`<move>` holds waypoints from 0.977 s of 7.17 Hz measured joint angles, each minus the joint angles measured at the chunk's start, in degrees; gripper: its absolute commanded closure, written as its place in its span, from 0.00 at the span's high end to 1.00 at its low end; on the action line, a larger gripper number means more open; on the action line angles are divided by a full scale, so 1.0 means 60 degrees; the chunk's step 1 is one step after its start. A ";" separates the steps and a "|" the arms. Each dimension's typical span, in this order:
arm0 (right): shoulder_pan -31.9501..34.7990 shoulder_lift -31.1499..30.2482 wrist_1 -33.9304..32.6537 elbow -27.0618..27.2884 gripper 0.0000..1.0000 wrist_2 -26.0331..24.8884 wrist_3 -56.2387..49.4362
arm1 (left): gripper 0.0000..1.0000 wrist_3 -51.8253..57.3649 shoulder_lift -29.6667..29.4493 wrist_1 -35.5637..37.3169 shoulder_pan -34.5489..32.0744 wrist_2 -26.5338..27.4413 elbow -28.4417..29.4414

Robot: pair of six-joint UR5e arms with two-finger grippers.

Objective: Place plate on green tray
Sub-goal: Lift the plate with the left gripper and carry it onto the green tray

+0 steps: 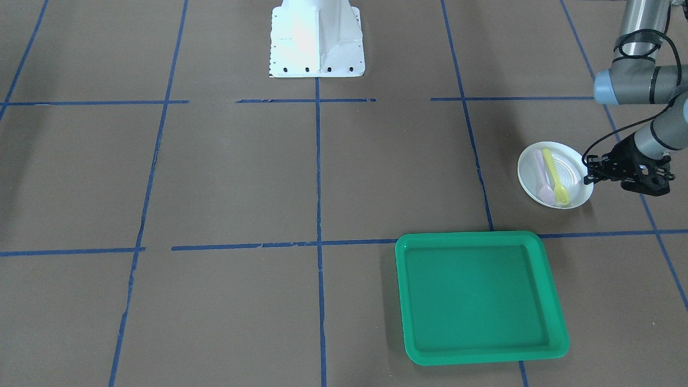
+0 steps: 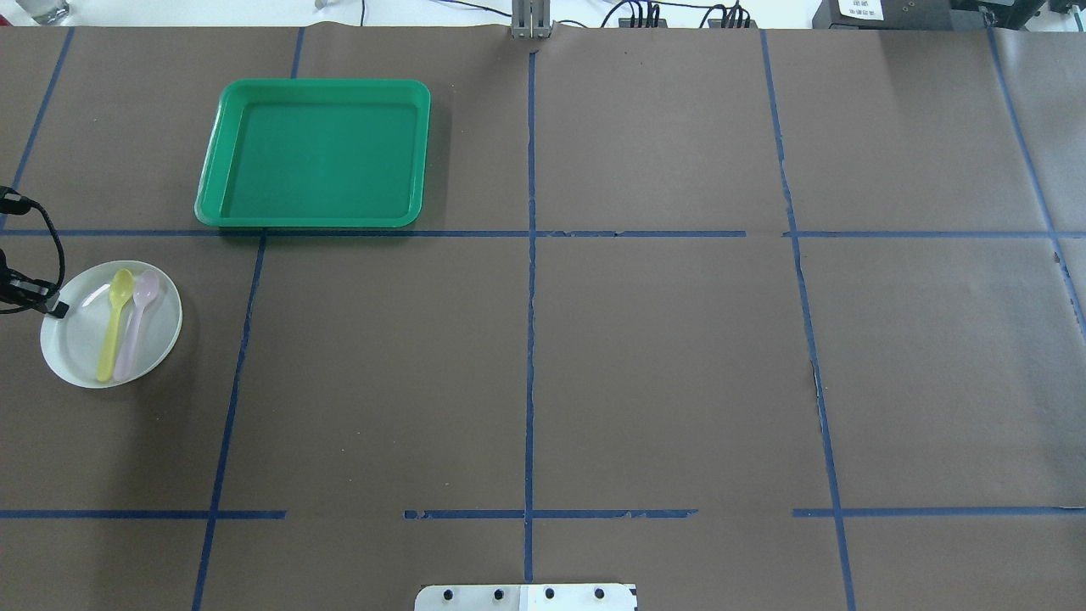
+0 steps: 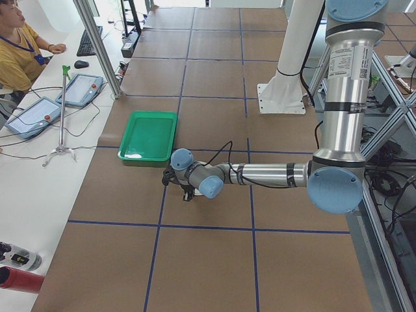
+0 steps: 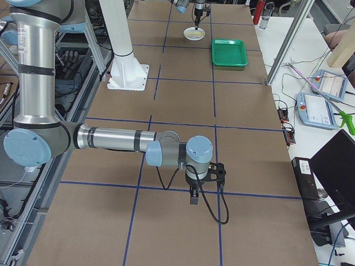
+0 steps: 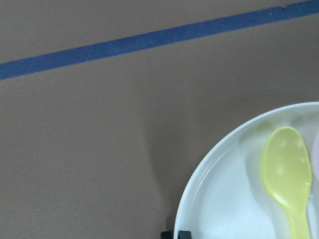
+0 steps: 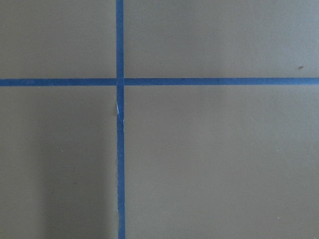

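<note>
The small white plate (image 1: 570, 161) lies on the brown table at my left, with a yellow spoon (image 1: 553, 174) and a pink spoon (image 1: 542, 177) in it. It also shows in the overhead view (image 2: 76, 339) and the left wrist view (image 5: 234, 199). My left gripper (image 1: 588, 174) is at the plate's outer rim; in the left wrist view its fingertips (image 5: 175, 234) stand close together on the rim. The green tray (image 1: 481, 295) sits empty farther from the robot, apart from the plate, and shows overhead (image 2: 314, 153). My right gripper (image 4: 194, 197) hangs over bare table; it is open.
The white robot base (image 1: 317, 40) stands at the table's middle near edge. Blue tape lines (image 2: 530, 255) cross the brown cover. An operator (image 3: 19, 52) sits at a side bench with control tablets (image 3: 78, 88) beyond the tray.
</note>
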 measured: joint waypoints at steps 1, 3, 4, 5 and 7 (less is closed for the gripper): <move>0.0000 0.0000 0.0000 0.0000 1.00 0.0000 0.0000 | 0.00 -0.0435 -0.0027 -0.0002 -0.0016 -0.0372 -0.0216; 0.0000 0.0000 0.0000 0.0000 1.00 0.0000 0.0000 | 0.00 -0.1414 -0.0280 -0.0007 -0.0101 -0.0910 -0.0489; 0.0000 0.0000 0.0000 0.0000 1.00 0.0000 0.0000 | 0.00 -0.1916 -0.0571 -0.0009 -0.0206 -0.1123 -0.0518; 0.0000 0.0000 0.0000 0.0000 1.00 0.0000 0.0000 | 0.00 -0.2538 -0.1001 -0.0006 -0.0328 -0.1258 -0.0521; 0.0000 0.0000 0.0000 0.0000 1.00 0.0000 0.0000 | 0.00 -0.3971 -0.2169 0.0029 -0.0424 -0.1288 -0.0179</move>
